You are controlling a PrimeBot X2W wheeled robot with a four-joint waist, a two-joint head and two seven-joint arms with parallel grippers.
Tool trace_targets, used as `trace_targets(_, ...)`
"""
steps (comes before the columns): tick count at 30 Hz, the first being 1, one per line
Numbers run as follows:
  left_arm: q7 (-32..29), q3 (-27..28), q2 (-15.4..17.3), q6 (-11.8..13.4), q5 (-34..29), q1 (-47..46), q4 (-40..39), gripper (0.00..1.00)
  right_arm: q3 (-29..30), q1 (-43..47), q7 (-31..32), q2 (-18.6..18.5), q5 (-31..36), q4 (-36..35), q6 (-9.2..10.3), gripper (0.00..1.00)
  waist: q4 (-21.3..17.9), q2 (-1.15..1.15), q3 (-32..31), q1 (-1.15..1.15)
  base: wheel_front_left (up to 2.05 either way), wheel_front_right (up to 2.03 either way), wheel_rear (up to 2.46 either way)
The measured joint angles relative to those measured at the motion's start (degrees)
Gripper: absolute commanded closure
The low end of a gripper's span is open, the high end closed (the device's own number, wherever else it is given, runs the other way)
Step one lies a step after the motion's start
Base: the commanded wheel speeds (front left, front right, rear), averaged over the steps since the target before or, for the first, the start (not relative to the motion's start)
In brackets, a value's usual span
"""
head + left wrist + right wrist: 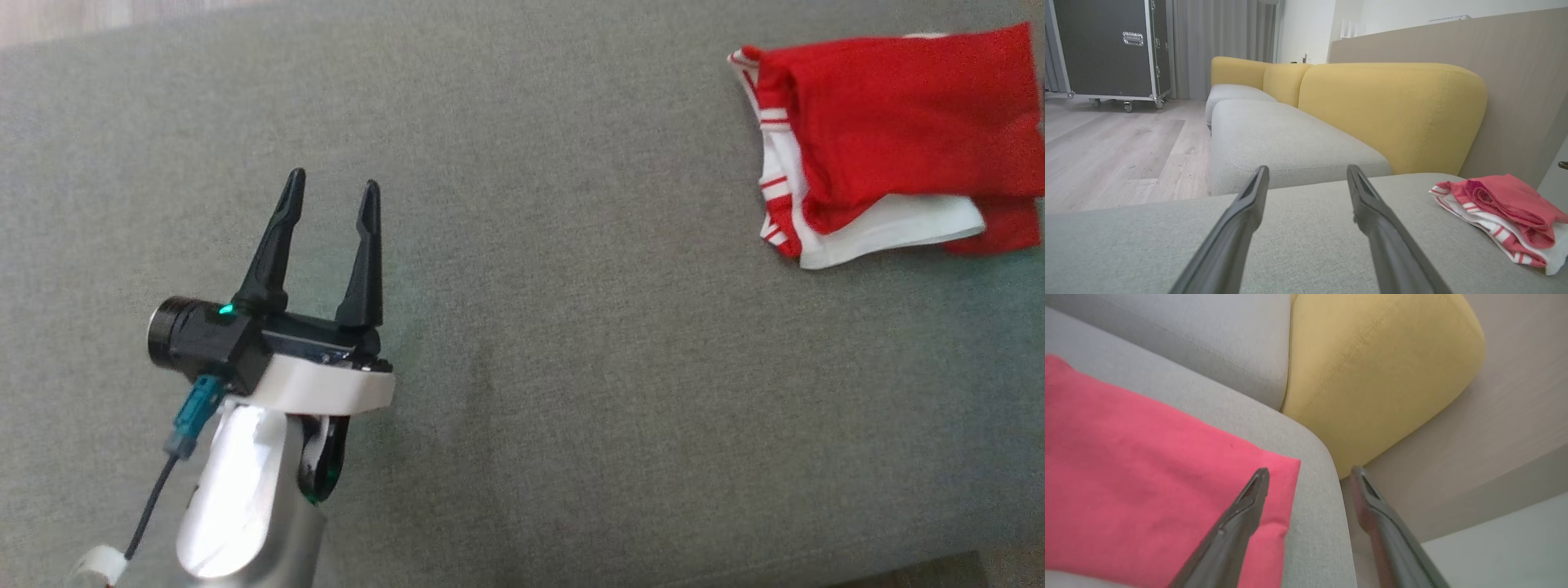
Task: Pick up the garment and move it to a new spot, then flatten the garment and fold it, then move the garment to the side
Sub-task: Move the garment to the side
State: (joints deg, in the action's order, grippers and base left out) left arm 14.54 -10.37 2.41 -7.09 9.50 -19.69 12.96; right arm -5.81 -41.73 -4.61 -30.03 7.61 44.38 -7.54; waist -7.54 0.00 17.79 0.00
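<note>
The broad grey fabric seat cushion (571, 367) spreads under both arms, and most of its surface lies bare between the left arm and the garment. Behind it stands a rounded yellow upholstered backrest (1392, 110). Pale wood plank floor (1106, 155) lies beside the cushion, with a black wheeled flight case (1106, 49) well beyond. The folded red garment with white striped trim (898, 139) lies at the cushion's far right, close to its rounded corner. The left gripper (333, 184) is over bare cushion, well apart from the garment, its jaws spread wide and empty. The right gripper (1310, 471) hangs over the garment's corner and the cushion edge, jaws parted with nothing between them. Whether a finger touches the cloth cannot be told.
</note>
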Motion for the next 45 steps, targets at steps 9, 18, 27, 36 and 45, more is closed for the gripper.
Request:
trace_targets(9,0.00,3.83,0.01,1.03,-0.02,4.71,0.05,0.00,2.63,0.13,-6.67,9.84,-2.88,-4.71,0.00,0.00,0.04,0.00,-7.20,-0.01,0.00,0.00,0.00)
trace_targets(18,0.01,8.25,0.02,2.58,1.24,10.21,-2.64,0.00,4.80,9.09,-9.60,22.50,-6.95,-13.19,0.00,0.00,1.32,0.00,-14.26,-0.02,0.00,0.00,0.00)
trace_targets(27,0.00,8.31,0.04,3.03,3.44,15.60,-2.94,0.00,6.21,20.34,-9.78,26.46,-11.36,-19.83,0.00,0.00,4.65,0.00,-17.31,-0.01,0.00,0.00,0.00)
trace_targets(36,0.00,8.40,0.05,2.00,4.03,17.83,-1.62,0.00,5.73,30.43,-9.78,26.93,-16.28,-24.10,0.00,0.00,6.86,0.00,-17.90,0.00,0.00,0.00,0.00)
trace_targets(45,0.00,9.22,0.05,1.49,5.22,17.91,-1.16,0.00,4.57,32.16,-9.78,27.06,-16.18,-24.16,0.00,0.00,6.90,0.00,-18.30,0.00,0.00,0.00,0.00)
